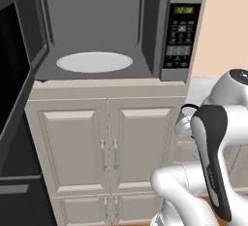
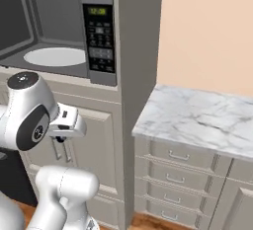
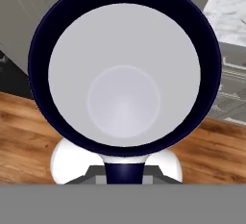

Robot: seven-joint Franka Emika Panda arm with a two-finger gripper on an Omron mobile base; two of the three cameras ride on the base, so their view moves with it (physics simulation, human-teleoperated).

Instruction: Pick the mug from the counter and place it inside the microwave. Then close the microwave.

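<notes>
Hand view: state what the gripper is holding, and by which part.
The gripper holds the mug, seen from above its open mouth. The hold is at the dark blue handle, at the bottom of the rim.

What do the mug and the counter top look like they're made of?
Mug: probably glazed ceramic or enamel, going by the smooth pale inside and glossy dark blue rim. Counter: looks like polished marble, white with grey veins. It's all rendered, so only a guess.
</notes>
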